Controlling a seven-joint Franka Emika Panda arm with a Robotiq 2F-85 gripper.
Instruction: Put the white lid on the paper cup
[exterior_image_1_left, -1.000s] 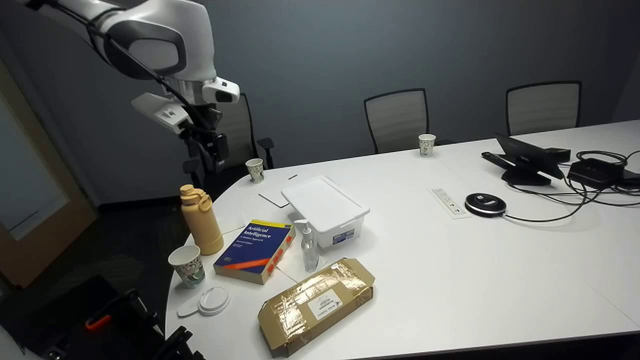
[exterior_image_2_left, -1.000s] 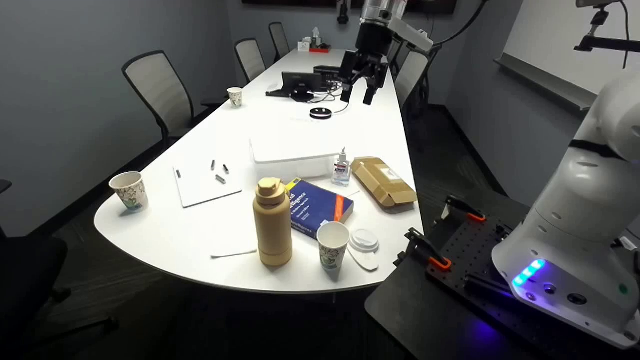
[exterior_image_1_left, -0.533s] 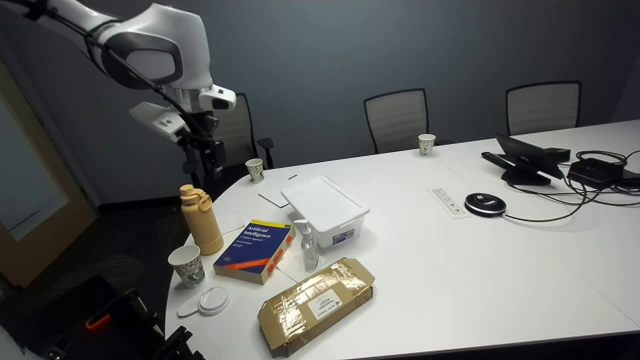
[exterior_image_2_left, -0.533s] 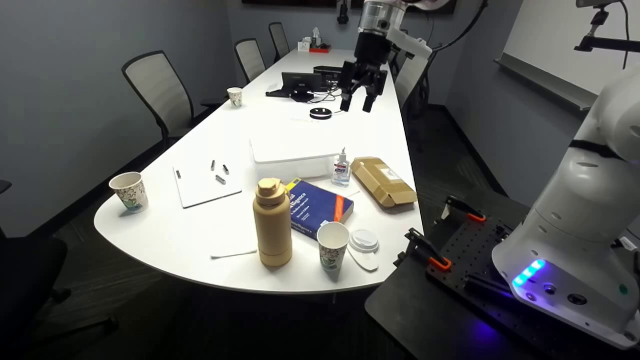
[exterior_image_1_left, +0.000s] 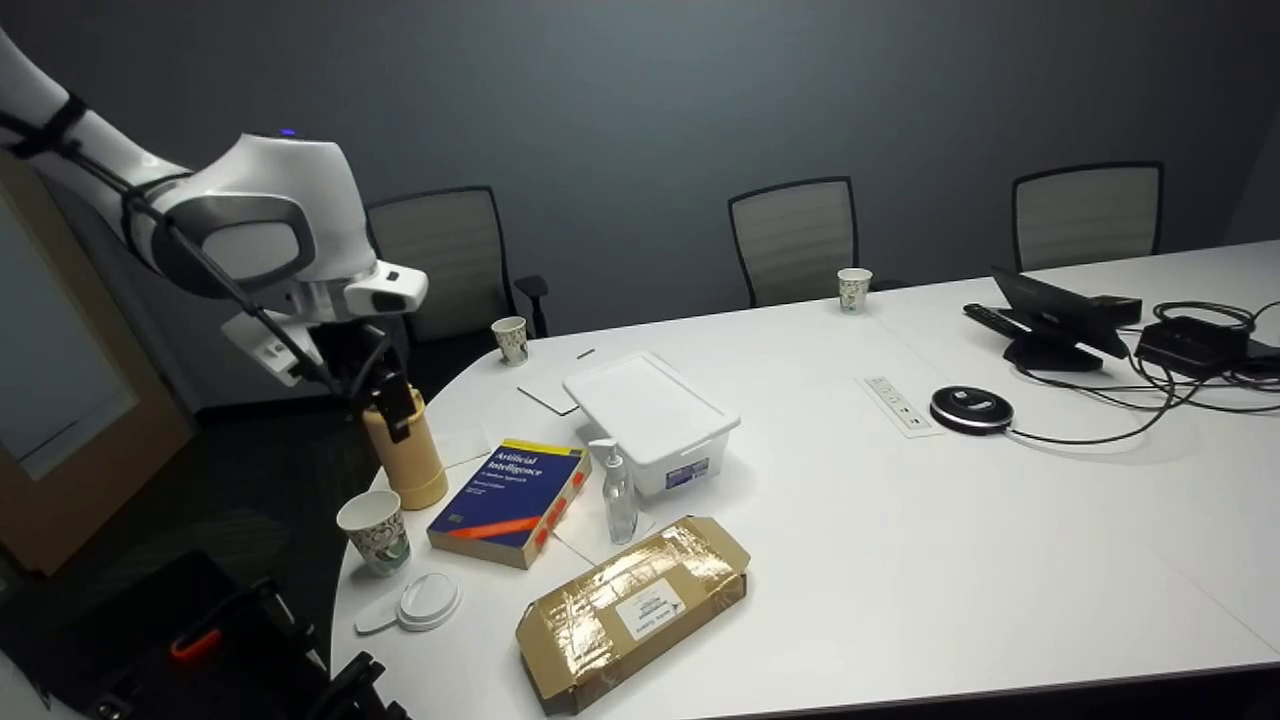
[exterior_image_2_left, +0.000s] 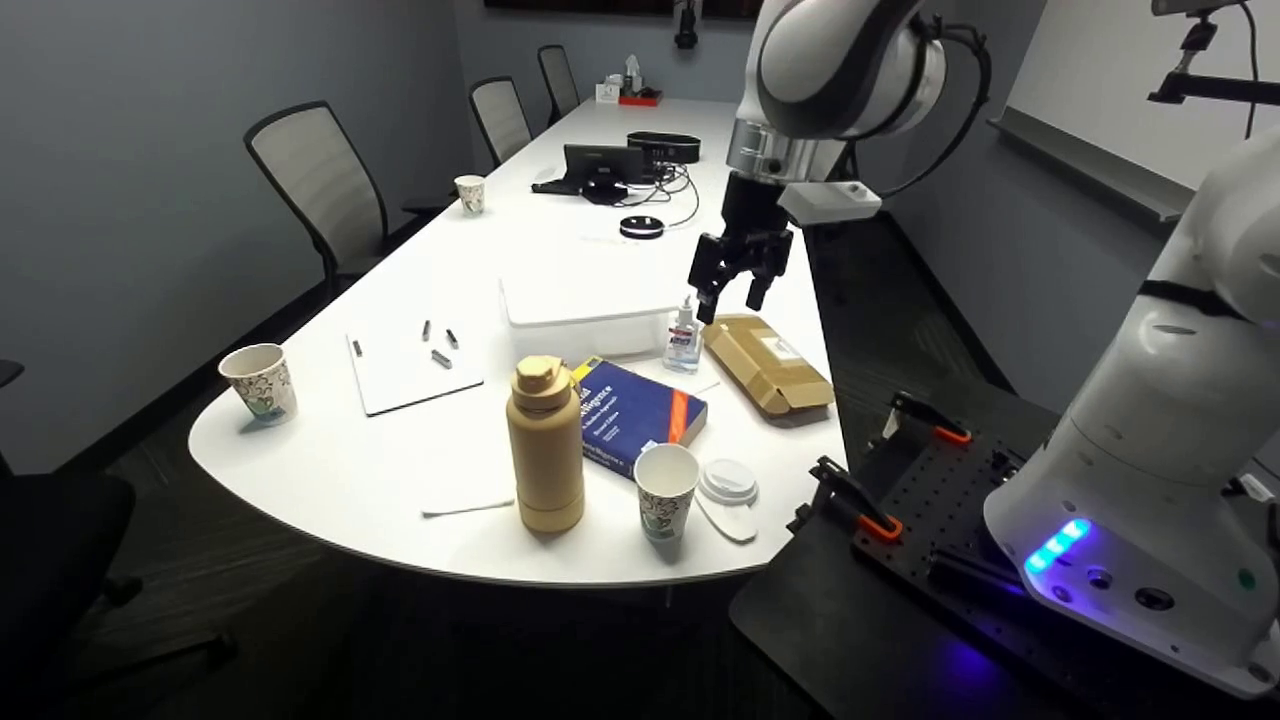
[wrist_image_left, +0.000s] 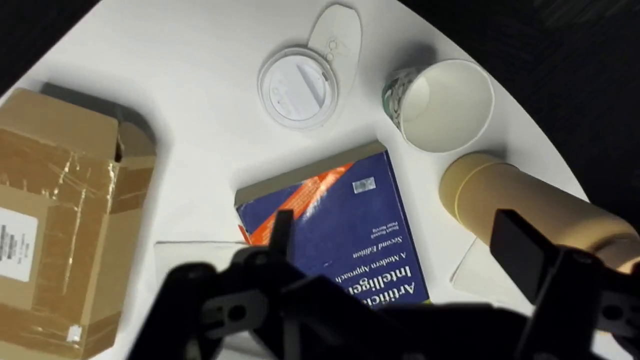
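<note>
White lid (wrist_image_left: 296, 91) on table (wrist_image_left: 210, 120), near uncovered paper cup (wrist_image_left: 447, 107). Fingers (wrist_image_left: 520, 252) spread apart, empty, well clear of cup. Step in hand likely reaching for lid; next calls for centring over it, lowering.

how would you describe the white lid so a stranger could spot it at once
At the rounded end of the white table, find the thick blue book. Near its orange-striped end stands the paper cup, and beside that lies the white lid. It is the low, round disc with a raised top, unlike the flat oblong white piece jutting from its edge.
</note>
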